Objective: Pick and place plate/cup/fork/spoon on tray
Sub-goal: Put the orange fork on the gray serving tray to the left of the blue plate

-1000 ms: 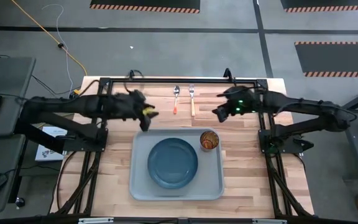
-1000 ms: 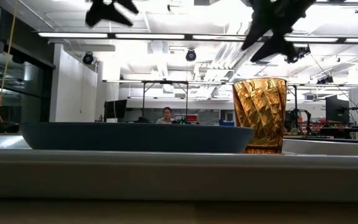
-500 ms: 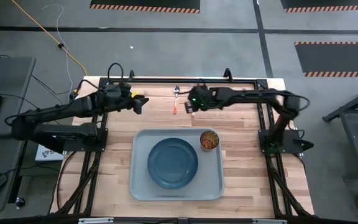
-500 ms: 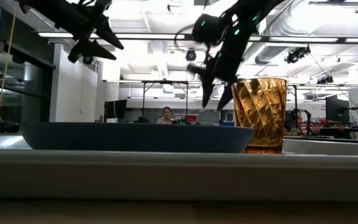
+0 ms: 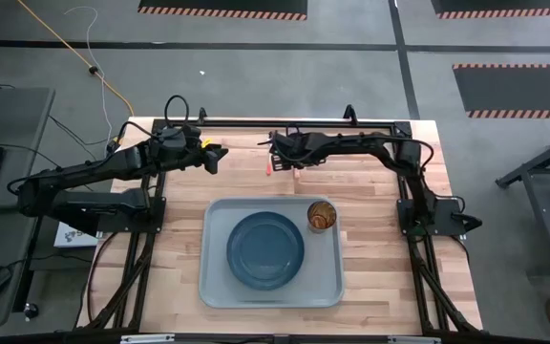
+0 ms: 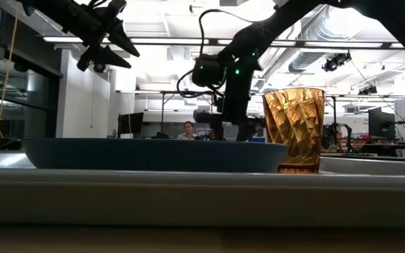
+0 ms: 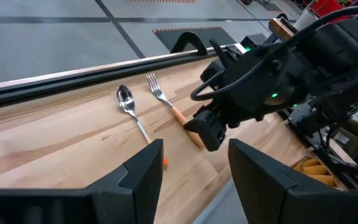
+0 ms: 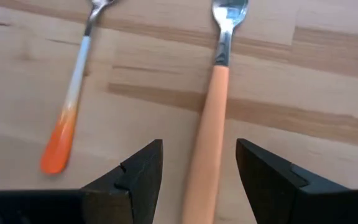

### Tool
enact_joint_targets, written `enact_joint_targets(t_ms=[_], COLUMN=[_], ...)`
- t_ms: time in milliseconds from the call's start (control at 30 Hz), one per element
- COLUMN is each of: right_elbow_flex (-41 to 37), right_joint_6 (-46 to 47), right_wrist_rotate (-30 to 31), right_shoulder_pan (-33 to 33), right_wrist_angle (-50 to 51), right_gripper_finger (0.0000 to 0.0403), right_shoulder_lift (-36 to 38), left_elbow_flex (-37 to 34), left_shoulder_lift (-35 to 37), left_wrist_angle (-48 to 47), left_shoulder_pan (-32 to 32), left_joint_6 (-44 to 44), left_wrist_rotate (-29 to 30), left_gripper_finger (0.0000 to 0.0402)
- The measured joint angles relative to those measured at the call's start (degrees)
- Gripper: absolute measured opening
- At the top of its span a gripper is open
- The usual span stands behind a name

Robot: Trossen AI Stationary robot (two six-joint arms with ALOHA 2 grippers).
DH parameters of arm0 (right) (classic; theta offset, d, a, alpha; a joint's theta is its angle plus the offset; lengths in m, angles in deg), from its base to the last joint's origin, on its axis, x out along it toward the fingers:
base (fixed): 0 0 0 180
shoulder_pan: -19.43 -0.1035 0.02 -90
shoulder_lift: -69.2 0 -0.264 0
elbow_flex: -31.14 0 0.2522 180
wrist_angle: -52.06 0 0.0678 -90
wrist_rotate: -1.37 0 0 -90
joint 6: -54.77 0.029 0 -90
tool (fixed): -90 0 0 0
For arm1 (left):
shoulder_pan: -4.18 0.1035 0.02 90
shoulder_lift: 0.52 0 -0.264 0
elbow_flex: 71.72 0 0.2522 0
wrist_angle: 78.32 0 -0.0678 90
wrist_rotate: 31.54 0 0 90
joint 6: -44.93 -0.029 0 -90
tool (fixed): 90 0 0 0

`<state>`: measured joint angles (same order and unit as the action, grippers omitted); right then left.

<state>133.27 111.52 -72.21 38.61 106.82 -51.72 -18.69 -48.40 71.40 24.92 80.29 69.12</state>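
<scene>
The dark blue plate (image 5: pixel 265 250) and the amber cup (image 5: pixel 321 215) stand on the grey-blue tray (image 5: pixel 216 287). The fork (image 8: pixel 209 137) and the spoon (image 8: pixel 72 99) lie side by side on the bare wood beyond the tray's far rim. My right gripper (image 5: pixel 289 156) is open and low over the fork, one finger on each side of its orange handle (image 8: pixel 205 163), without touching it. My left gripper (image 5: pixel 213 156) is open and empty, raised above the table to the left of the spoon. The left wrist view also shows the spoon (image 7: pixel 129 107) and the fork (image 7: pixel 166 102).
A black rail (image 5: pixel 275 122) runs along the table's far edge, just beyond the cutlery. Bare wood shows left (image 5: pixel 175 248) and right (image 5: pixel 375 248) of the tray. Arm frames stand at both table sides. A person sits far off in the room (image 6: pixel 188 130).
My right gripper has swung from beside the cup toward the table's left and far edge and come down over the fork, fingers astride its handle. My left gripper has drawn back from the tray's far left corner toward the far edge, then stayed still.
</scene>
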Motion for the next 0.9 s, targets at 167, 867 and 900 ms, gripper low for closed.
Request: enact_joint_targets(t_ms=[167,867,900], right_elbow_flex=[0.1,-1.3,-1.2], right_joint_6=[0.2,-13.6,-14.8], right_wrist_rotate=[0.0,1.4,2.6], right_shoulder_pan=[0.6,3.2,3.0], right_wrist_angle=[0.7,8.6,10.2], right_gripper_finger=[0.0195,0.0033,0.0033], right_shoulder_lift=[-1.9,4.2,6.3], left_elbow_flex=[0.0,0.0,0.0], left_shoulder_lift=[0.0,-0.1,-0.1], left_wrist_angle=[0.0,0.2,0.5], left_shoulder_pan=[0.0,0.0,0.0], left_joint_6=[0.0,0.0,0.0], left_wrist_rotate=[0.2,0.4,0.4], left_gripper_finger=[0.0172,0.0172,0.0172])
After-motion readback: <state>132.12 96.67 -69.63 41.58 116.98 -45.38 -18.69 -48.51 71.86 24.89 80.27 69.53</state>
